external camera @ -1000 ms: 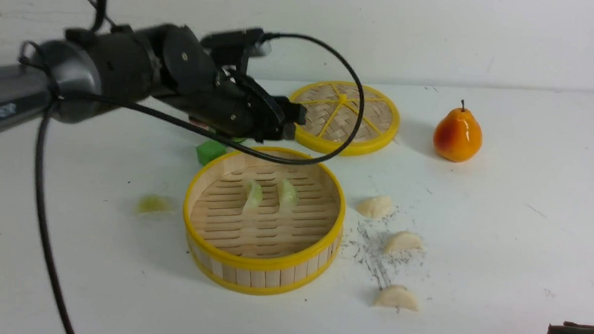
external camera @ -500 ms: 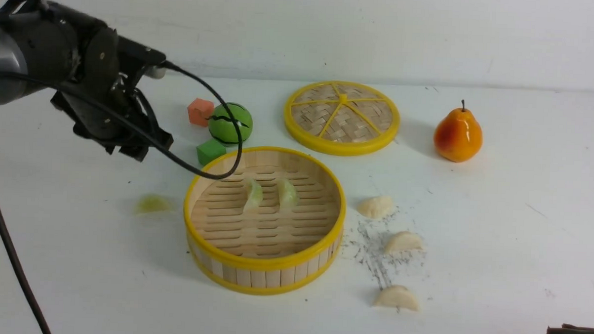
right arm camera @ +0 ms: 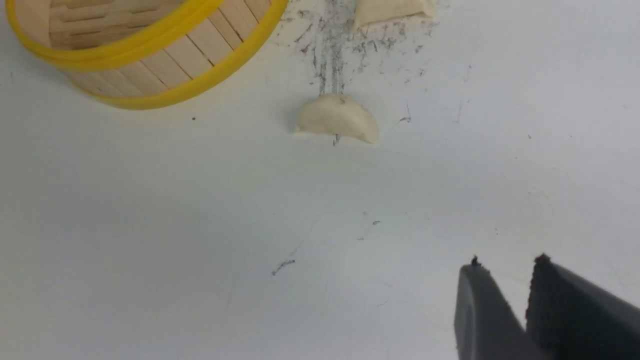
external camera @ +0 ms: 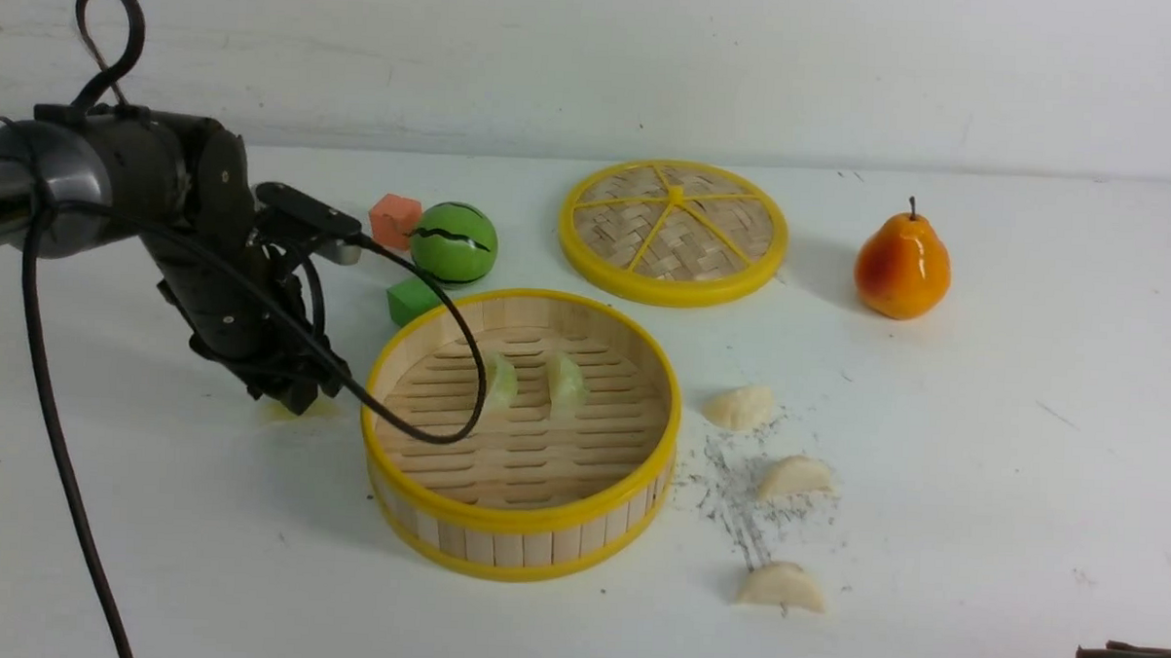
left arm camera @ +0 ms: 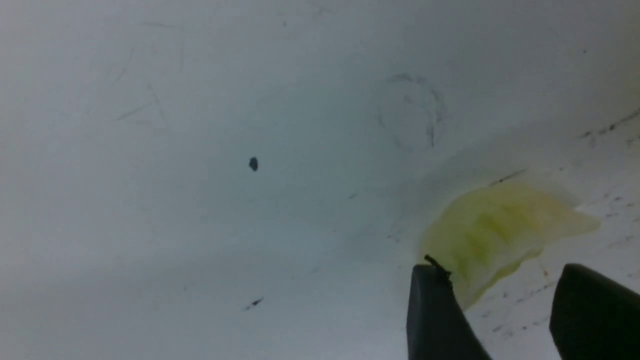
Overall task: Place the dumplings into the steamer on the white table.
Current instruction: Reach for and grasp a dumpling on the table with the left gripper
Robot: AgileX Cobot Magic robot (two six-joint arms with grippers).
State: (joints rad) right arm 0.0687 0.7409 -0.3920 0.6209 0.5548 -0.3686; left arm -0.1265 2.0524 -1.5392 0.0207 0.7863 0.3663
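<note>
The third green dumpling (left arm camera: 500, 225) lies on the white table (external camera: 989, 499) toward its left edge, outside the steamer (external camera: 516, 519). The left gripper (left arm camera: 500, 295) is open over it, apparently mid-pickup; closing gently comes next. The right gripper (right arm camera: 505, 260) stands slightly open near the table's near right corner.

Dumplings, steamer and white table: six crescents, two in the basket

- Pale green dumpling (left arm camera: 495, 225), translucent, ridged: flat on the tabletop, at the tips of the parted left fingers (left arm camera: 440, 315); contact unclear.
- Two pale green dumplings (external camera: 501, 383) (external camera: 566, 382): side by side, apart, on the slats, right of the left fingers.
- Three cream-white dumplings (external camera: 740, 408) (external camera: 797, 478) (external camera: 782, 586): loose on the tabletop, left of and forward from the right fingers (right arm camera: 487, 310).
- Steamer (external camera: 510, 546), round bamboo, yellow-rimmed: upright, uncovered, just right of the left fingers.
- White table (external camera: 980, 479), scuffed, specked: beneath both finger pairs.
</note>
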